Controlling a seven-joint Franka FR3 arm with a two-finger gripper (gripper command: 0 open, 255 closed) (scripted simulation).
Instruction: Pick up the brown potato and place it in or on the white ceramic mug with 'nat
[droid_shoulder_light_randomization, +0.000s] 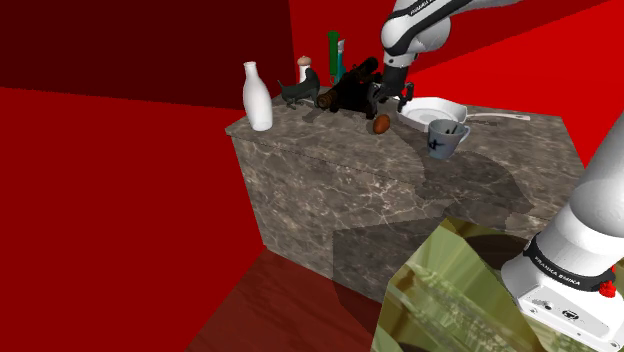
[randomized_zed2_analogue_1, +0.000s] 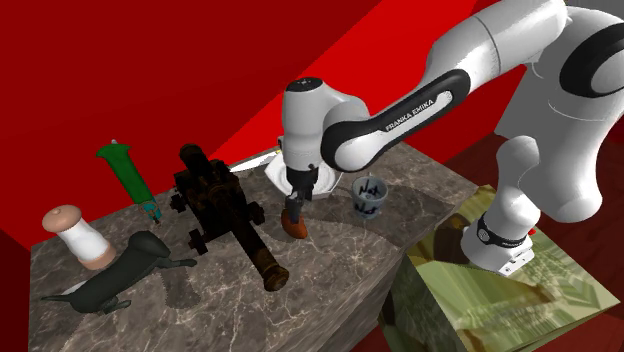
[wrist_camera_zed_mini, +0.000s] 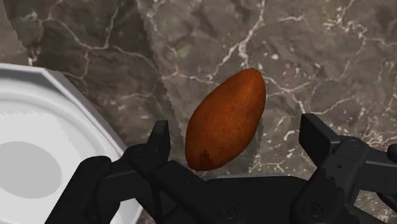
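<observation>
Wrist view shows the gripper (wrist_camera_zed_mini: 235, 135) open wide, its 2 fingers straddling the brown potato (wrist_camera_zed_mini: 226, 121) without touching it. The potato lies on the marble counter (wrist_camera_zed_mini: 318, 57), just beside the white plate (wrist_camera_zed_mini: 38, 121); the grey mug (droid_shoulder_light_randomization: 445, 138) stands near, toward the shoulder view's right.

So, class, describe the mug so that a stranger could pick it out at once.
Find the marble block. Beside its white plate, toward the block's near edge in the shoulder view, stands the mug: the sole handled cup, greyish with dark markings.
</observation>
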